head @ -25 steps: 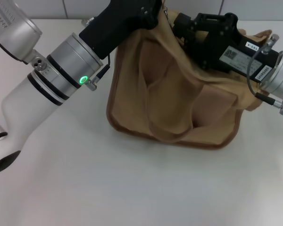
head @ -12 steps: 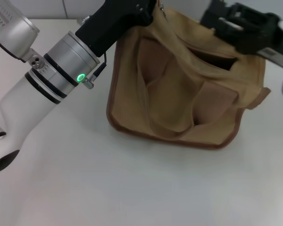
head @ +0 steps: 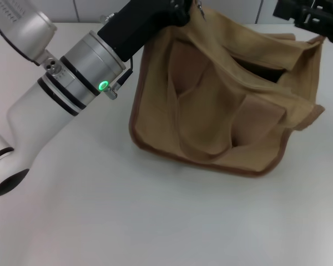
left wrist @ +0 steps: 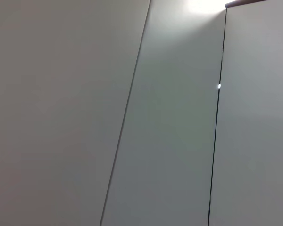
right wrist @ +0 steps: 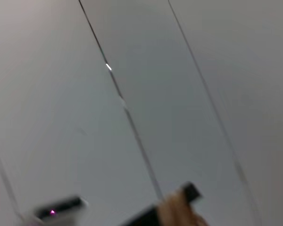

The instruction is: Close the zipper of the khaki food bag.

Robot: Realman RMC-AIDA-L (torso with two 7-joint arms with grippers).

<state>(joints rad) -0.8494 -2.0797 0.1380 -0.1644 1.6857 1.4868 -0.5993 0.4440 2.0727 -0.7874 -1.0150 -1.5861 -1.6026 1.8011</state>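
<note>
White table (head: 155,221): smooth, matte, plain surface, filling most of the head view. Pale tiled wall (head: 89,8): along the far edge of the table, thin dark grout lines between tiles. Same wall (left wrist: 170,141) filling the left wrist view, two slanted joint lines and a bright glare patch near one edge. Wall (right wrist: 61,117) likewise in the right wrist view, blurred, crossed by slanted joints.

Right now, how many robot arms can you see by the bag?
2. The left arm stretches across the table to the far left corner of the khaki food bag. The right arm is at the bag's far right corner, mostly out of view.
</note>
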